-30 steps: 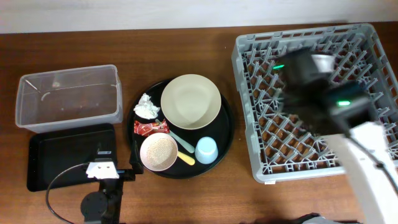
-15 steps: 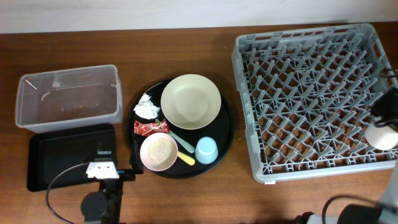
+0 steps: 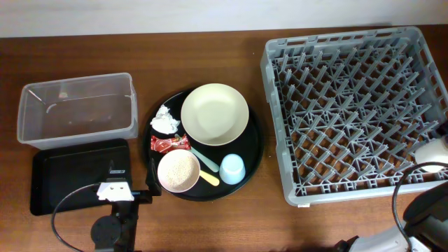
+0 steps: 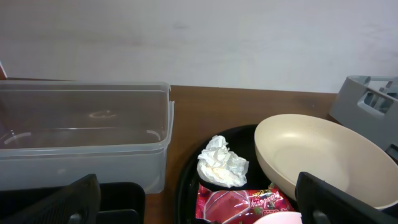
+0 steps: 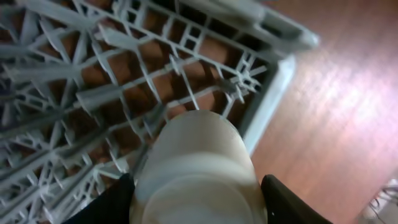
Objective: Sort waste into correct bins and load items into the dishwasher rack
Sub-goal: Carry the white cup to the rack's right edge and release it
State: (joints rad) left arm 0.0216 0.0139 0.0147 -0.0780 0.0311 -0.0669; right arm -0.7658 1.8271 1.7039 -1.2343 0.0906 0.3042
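Observation:
My right gripper is shut on the white cup, held over the grey dishwasher rack near its front right corner. From overhead the cup shows at the rack's right edge. My left gripper is open and empty, held well above the table beside the round tray, facing the white tissue and red wrapper. The round tray holds the tissue, the wrapper, the cream bowl-plate, a small bowl of white grains, the blue cup, the yellow spoon and the mint spoon.
The clear tub stands at the left, with the shallow black rectangular tray in front of it. The round black tray lies between them and the rack. My left arm's base and cable sit at the front left.
My right arm has swung from over the rack's back to its right edge, carrying the white cup, and is now mostly out of the overhead view. The left arm has not moved.

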